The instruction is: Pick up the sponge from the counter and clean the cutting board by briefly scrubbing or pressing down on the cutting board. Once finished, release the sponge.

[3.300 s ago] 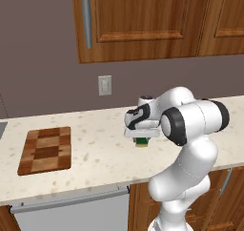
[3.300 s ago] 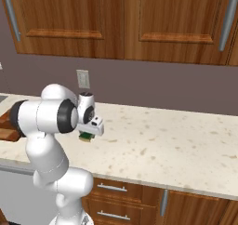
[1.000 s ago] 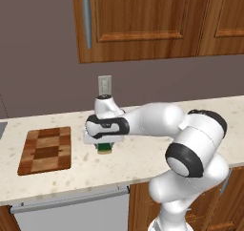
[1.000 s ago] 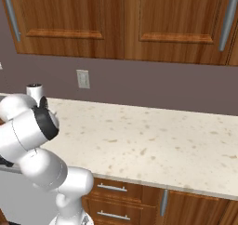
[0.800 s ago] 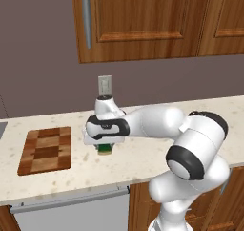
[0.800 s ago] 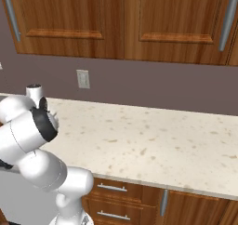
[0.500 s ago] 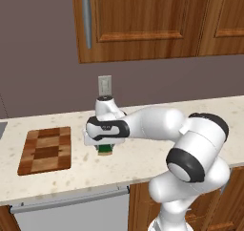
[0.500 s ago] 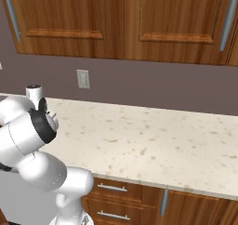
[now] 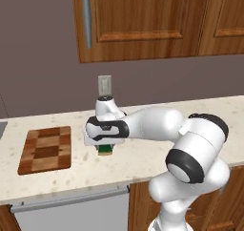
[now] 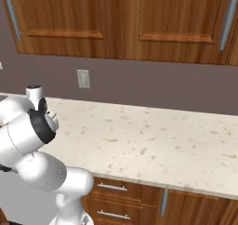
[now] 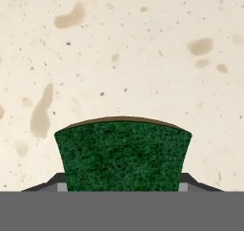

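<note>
We're seeing the sponge (image 9: 105,150) pinched in the gripper (image 9: 105,148), hanging just above the counter (image 9: 143,156), green side filling the hand cam. The jaws are clamping it from both sides. The board (image 9: 45,149) is lying flat at about 9 o'clock from the sponge, apart from it. An outlet (image 9: 104,85) is sitting on the wall at 12 o'clock.

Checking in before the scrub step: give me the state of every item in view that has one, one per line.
gripper: shut on the sponge, held above the counter, right of the cutting board.
sponge: gripped, green face toward the hand camera, off the counter.
cutting board: lying flat on the counter, nothing on it.
counter: bare under the sponge.
cabinet doors: closed.
</note>
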